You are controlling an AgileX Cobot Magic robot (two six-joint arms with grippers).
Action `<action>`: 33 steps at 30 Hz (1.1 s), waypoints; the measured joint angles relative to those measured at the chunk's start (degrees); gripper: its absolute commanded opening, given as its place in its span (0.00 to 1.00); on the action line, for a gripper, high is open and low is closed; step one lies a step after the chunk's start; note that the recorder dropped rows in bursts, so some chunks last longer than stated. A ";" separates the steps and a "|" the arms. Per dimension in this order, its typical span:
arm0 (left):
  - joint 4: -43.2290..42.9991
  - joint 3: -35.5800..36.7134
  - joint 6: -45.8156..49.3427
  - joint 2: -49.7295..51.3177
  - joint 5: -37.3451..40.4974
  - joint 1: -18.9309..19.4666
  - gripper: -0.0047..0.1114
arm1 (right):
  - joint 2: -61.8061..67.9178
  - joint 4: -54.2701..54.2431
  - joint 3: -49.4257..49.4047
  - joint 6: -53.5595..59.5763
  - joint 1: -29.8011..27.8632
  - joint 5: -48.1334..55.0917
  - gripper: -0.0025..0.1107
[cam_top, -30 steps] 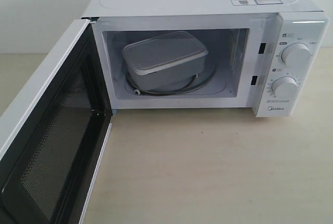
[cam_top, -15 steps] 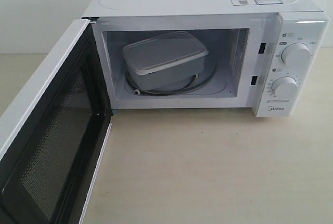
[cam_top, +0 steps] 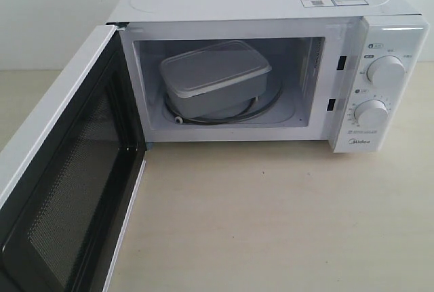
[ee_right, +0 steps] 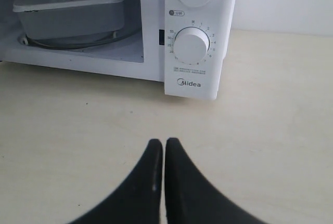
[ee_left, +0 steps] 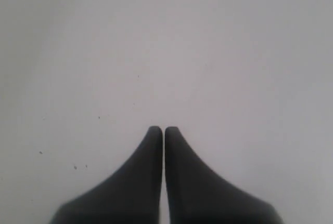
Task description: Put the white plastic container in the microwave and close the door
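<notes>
The white plastic container [cam_top: 213, 75] sits inside the microwave [cam_top: 271, 1] on the turntable ring, lid on; it also shows in the right wrist view as the container [ee_right: 67, 8]. The door [cam_top: 61, 190] hangs wide open to the left, its dark mesh window facing inward. Neither arm appears in the exterior view. My right gripper [ee_right: 164, 142] is shut and empty, low over the table in front of the dial panel [ee_right: 192, 47]. My left gripper [ee_left: 163, 129] is shut and empty, facing a plain white surface.
The beige table [cam_top: 271, 217] stretches in front of the microwave. Two round dials [cam_top: 385, 72] sit on the right panel. A pale wall stands behind.
</notes>
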State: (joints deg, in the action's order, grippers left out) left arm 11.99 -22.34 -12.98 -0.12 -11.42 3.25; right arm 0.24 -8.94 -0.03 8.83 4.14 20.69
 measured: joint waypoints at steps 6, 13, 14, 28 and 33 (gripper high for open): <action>-2.02 -2.01 0.00 0.00 1.49 0.00 0.07 | 0.00 0.00 0.00 0.00 0.00 0.00 0.03; -7.55 -13.13 5.30 12.09 22.51 0.00 0.07 | 0.00 0.00 0.00 0.00 0.00 0.00 0.03; -7.55 -14.87 6.99 14.17 25.93 0.00 0.07 | 0.00 0.00 0.00 0.00 0.00 0.00 0.03; -4.28 -24.06 30.91 41.99 49.67 0.00 0.07 | 0.00 0.00 0.00 0.00 0.00 0.00 0.03; 2.43 -24.27 42.34 47.28 52.11 0.00 0.07 | 0.00 0.00 0.00 0.00 0.00 0.00 0.03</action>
State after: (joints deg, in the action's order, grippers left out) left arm 14.42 -46.60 29.37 47.16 40.68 3.25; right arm 0.24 -8.94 -0.03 8.83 4.14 20.69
